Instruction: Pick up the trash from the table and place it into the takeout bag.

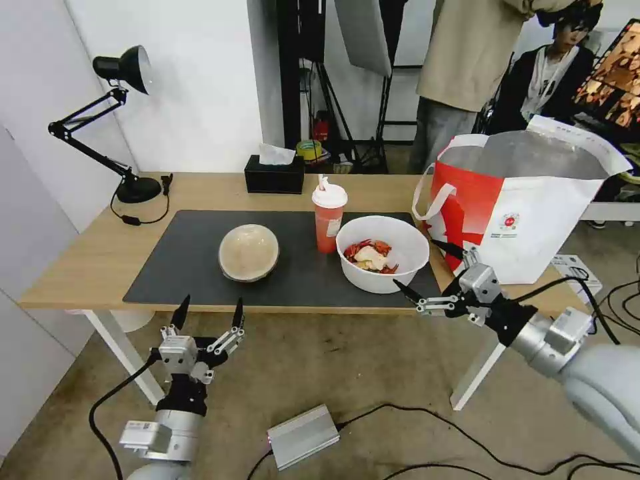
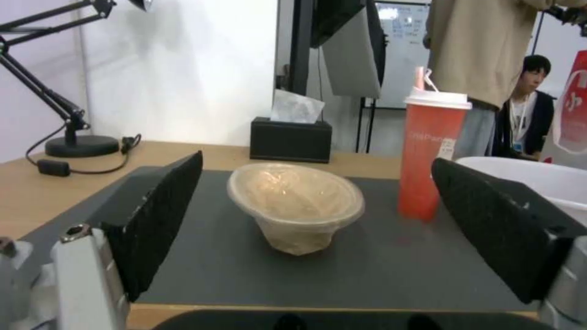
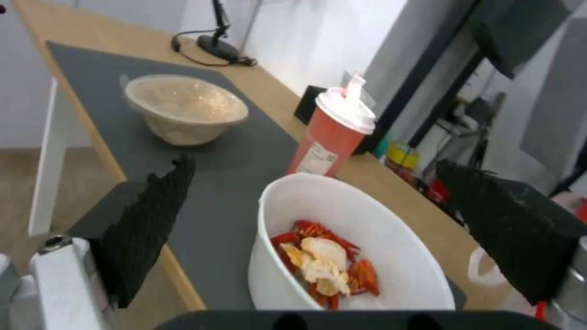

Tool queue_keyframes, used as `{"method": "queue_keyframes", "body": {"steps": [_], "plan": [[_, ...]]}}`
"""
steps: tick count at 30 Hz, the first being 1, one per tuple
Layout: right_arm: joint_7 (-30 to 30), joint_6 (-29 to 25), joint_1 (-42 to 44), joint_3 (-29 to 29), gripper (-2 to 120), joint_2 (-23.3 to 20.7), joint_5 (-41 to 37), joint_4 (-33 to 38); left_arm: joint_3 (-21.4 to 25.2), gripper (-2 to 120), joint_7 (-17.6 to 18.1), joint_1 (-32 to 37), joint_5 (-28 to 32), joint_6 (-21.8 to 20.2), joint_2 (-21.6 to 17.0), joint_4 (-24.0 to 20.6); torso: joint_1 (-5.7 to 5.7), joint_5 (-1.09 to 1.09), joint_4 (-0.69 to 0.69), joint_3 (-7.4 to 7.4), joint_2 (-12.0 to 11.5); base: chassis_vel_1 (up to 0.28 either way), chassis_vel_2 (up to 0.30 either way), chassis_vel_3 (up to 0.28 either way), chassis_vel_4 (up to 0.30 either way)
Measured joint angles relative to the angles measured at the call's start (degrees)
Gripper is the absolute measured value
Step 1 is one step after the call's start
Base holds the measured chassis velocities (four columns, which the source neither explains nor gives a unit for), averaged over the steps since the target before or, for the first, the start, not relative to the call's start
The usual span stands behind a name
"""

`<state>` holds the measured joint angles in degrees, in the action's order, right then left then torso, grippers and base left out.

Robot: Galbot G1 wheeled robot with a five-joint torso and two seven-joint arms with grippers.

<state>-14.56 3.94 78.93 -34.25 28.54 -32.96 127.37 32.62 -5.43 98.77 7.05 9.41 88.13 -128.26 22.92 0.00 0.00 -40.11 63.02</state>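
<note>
On the dark mat of the table [image 1: 87,260] stand a beige dome-shaped bowl [image 1: 249,252] [image 2: 296,206] [image 3: 185,107], a red cup [image 1: 329,215] [image 2: 432,151] [image 3: 333,131] with white lid and straw, and a white bowl [image 1: 382,253] [image 3: 348,247] holding red-and-white scraps. The red-and-white takeout bag [image 1: 527,207] stands open at the table's right end. My right gripper [image 1: 427,268] is open just right of the white bowl, above its rim height. In front of the table's front edge, my left gripper [image 1: 209,312] is open and faces the beige bowl.
A black desk lamp [image 1: 113,120] stands at the table's back left and a black tissue box [image 1: 274,175] at the back middle. On the floor lie cables and a silver box [image 1: 303,437]. People stand behind the bag.
</note>
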Motion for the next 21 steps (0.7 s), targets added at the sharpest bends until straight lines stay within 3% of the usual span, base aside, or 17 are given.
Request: {"method": "queue_keyframes", "body": {"steps": [6,9,15,21], "plan": [[-3.9,0.3,-5.4,3.5,100,-3.6,-2.0,-3.2,0.0,100,-0.2,-0.1,-0.4,0.0,0.5,0.6,0.00,0.00,0.00,0.00,0.0,0.000,0.000,0.000,0.000],[-7.3,1.4,-11.6,8.0,100,-5.0,-2.9,-5.8,0.2,100,-0.4,-0.3,-0.4,0.0,0.7,0.8,0.00,0.00,0.00,0.00,0.0,0.000,0.000,0.000,0.000],[-10.3,3.0,-21.6,17.6,100,-5.2,-3.8,-10.1,0.5,100,-0.9,-0.3,-0.4,0.1,0.7,1.0,0.00,0.00,0.00,0.00,0.0,0.000,0.000,0.000,0.000],[-12.5,3.8,-27.0,23.0,100,-4.9,-4.4,-12.5,0.5,100,-1.0,-0.7,-0.5,0.1,0.9,1.3,-0.01,0.00,0.00,0.00,0.0,0.000,0.000,0.000,0.000]]}}
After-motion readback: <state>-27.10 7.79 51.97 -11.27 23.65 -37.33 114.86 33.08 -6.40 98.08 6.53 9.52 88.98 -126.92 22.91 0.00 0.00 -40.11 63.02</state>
